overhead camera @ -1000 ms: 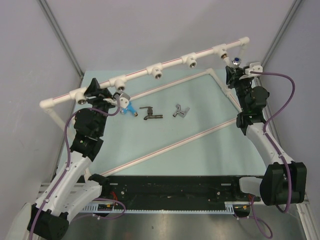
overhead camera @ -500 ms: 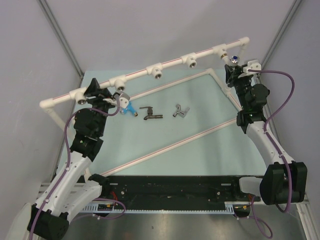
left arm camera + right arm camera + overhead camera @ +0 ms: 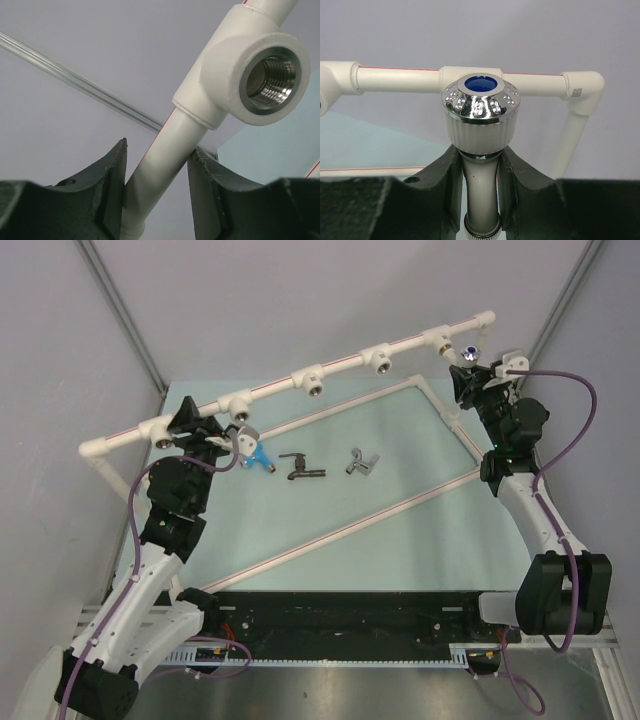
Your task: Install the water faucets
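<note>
The white faucet [image 3: 468,354], with a chrome cap and blue centre, is clamped by its stem in my right gripper [image 3: 466,375], just in front of the rightmost tee fitting [image 3: 443,340] of the white pipe rail. In the right wrist view the fingers [image 3: 445,175] pinch the faucet's stem [image 3: 481,190], cap up. My left gripper [image 3: 190,420] is shut on the white pipe [image 3: 160,170] beside a tee fitting with a threaded metal socket [image 3: 272,80]. The blue faucet [image 3: 258,458], the dark faucet [image 3: 300,468] and the silver faucet [image 3: 360,463] lie on the mat.
The rail [image 3: 345,368] carries several tee fittings and ends in an elbow [image 3: 585,92] at the right. Thin white pipes lie on the green mat, one diagonal [image 3: 340,530]. A black rail [image 3: 340,615] runs along the near edge. Grey walls close in behind.
My right gripper has carried the white faucet a little up and back, closer to the rightmost tee fitting. The left arm has not moved.
</note>
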`<action>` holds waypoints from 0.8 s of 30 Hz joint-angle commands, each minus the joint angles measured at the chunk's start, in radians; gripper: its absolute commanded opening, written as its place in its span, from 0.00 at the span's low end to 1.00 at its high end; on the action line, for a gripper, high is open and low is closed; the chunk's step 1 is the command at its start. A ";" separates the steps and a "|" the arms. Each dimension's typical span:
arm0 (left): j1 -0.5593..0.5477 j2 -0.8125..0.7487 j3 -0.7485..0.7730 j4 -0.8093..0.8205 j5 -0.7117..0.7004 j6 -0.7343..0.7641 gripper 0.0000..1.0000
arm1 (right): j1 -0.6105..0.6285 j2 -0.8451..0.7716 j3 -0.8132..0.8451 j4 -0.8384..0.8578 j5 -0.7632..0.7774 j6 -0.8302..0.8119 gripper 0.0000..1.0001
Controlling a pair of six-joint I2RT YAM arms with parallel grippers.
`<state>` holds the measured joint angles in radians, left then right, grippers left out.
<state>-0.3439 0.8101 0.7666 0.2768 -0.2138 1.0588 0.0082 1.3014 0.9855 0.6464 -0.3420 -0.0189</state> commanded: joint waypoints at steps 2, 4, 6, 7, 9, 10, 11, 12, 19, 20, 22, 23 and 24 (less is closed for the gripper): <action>0.002 -0.028 -0.026 0.012 -0.025 -0.255 0.00 | 0.012 0.012 0.061 0.007 -0.020 0.014 0.00; 0.000 -0.029 -0.026 0.010 -0.024 -0.255 0.00 | 0.013 0.018 0.065 0.004 -0.008 0.051 0.00; 0.002 -0.031 -0.026 0.012 -0.024 -0.257 0.00 | 0.018 0.021 0.070 -0.002 0.009 0.072 0.00; 0.002 -0.032 -0.027 0.012 -0.024 -0.257 0.00 | 0.021 0.022 0.071 -0.004 0.017 0.086 0.00; 0.002 -0.034 -0.026 0.012 -0.022 -0.255 0.00 | 0.026 0.025 0.073 -0.005 0.038 0.135 0.00; 0.002 -0.032 -0.026 0.012 -0.022 -0.255 0.00 | 0.026 0.027 0.073 -0.008 0.044 0.154 0.00; 0.002 -0.034 -0.026 0.012 -0.021 -0.256 0.00 | 0.027 0.027 0.073 -0.008 0.055 0.192 0.00; 0.002 -0.035 -0.026 0.012 -0.021 -0.258 0.00 | 0.027 0.029 0.073 -0.010 0.060 0.209 0.00; 0.002 -0.040 -0.026 0.012 -0.016 -0.260 0.00 | 0.024 0.038 0.088 -0.028 0.066 0.362 0.00; 0.000 -0.042 -0.026 0.010 -0.016 -0.261 0.00 | 0.024 0.045 0.097 -0.033 0.064 0.378 0.00; 0.002 -0.043 -0.026 0.012 -0.015 -0.261 0.00 | 0.021 0.048 0.102 -0.042 0.061 0.433 0.00; 0.002 -0.043 -0.026 0.012 -0.013 -0.263 0.00 | 0.019 0.052 0.104 -0.044 0.060 0.457 0.00; 0.002 -0.045 -0.026 0.012 -0.013 -0.263 0.00 | 0.018 0.053 0.105 -0.044 0.057 0.476 0.00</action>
<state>-0.3397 0.8024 0.7647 0.2756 -0.2058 1.0466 0.0181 1.3323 1.0309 0.5911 -0.2707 0.3195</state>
